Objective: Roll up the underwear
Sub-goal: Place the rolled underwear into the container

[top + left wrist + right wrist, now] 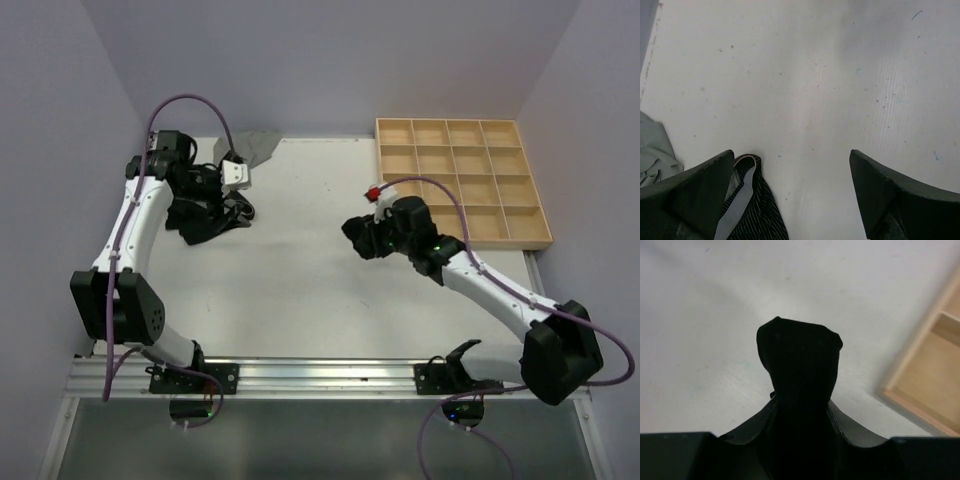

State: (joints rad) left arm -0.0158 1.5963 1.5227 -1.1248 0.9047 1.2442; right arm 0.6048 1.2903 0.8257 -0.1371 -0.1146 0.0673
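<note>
Clamping rolled underwear (pixel 799 365), right gripper (pixel 801 414) sits near the tray (pixel 912 355) edge.

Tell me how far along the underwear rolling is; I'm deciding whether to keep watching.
Done: nothing stored yet; the wooden grid tray looks empty. In hand: the right gripper is shut on a black cloth bundle, seemingly rolled, near the tray. Remaining: a heap of black briefs beside the open left gripper and a plain grey brief at the far edge of the table look unrolled.
</note>
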